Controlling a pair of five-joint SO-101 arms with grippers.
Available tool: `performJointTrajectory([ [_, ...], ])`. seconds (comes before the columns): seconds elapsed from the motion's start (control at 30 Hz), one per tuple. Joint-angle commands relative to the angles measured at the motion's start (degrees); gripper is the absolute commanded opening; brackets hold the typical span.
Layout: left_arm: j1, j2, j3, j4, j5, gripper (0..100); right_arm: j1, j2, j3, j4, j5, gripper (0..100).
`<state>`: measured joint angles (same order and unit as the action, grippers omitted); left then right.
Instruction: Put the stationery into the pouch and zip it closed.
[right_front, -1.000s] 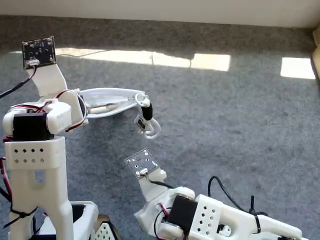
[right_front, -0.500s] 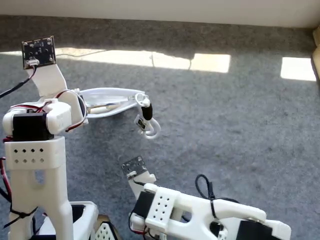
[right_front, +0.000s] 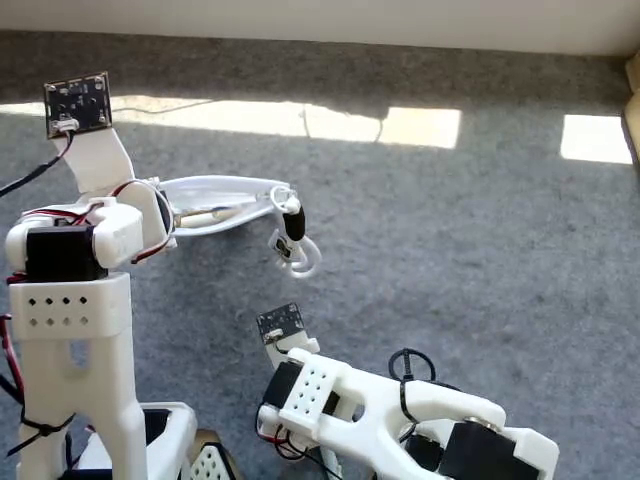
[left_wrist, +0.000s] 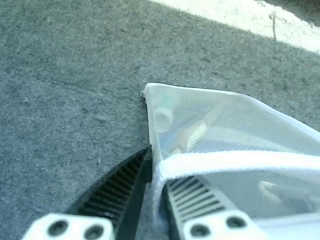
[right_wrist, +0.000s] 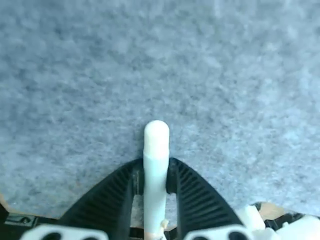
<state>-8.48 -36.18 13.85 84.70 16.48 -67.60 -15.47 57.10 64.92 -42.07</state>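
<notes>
A translucent white mesh pouch (right_front: 225, 195) is held up over the grey carpet at the left, and several pale stationery pieces (left_wrist: 192, 135) show through its wall. My left gripper (left_wrist: 154, 175) is shut on the pouch's (left_wrist: 225, 130) near edge beside the white zip band. The pouch's far end carries a black zip tab (right_front: 292, 218) and a white ring (right_front: 303, 258). A white stick-shaped stationery piece (right_wrist: 156, 142) lies flat in my right gripper (right_wrist: 156, 167), which is shut on it above bare carpet. The right arm (right_front: 380, 410) lies folded low at the near edge.
The left arm's tall white base (right_front: 70, 330) stands at the near left. Sunlit patches (right_front: 420, 123) cross the far carpet below a pale wall. A thin cable (right_front: 200, 106) runs along the back. Open carpet stretches to the right of the pouch.
The right arm has swung round, its links now lying higher in the picture and further left. The left arm and the pouch have kept still.
</notes>
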Motion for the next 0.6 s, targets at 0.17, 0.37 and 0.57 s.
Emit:
performJointTrajectory([
  [0.17, 0.9, -0.6, -1.1, -1.3, -0.5, 1, 9.5, -1.0, -9.5, 10.5, 8.2, 0.3],
  [0.37, 0.9, -0.6, -1.1, -1.3, -0.5, 1, 20.3, -9.1, -17.5, 18.0, 15.8, 0.3],
  [0.57, 0.9, -0.6, -1.1, -1.3, -0.5, 1, 30.5, -21.6, -19.2, 17.8, 23.6, 0.3],
])
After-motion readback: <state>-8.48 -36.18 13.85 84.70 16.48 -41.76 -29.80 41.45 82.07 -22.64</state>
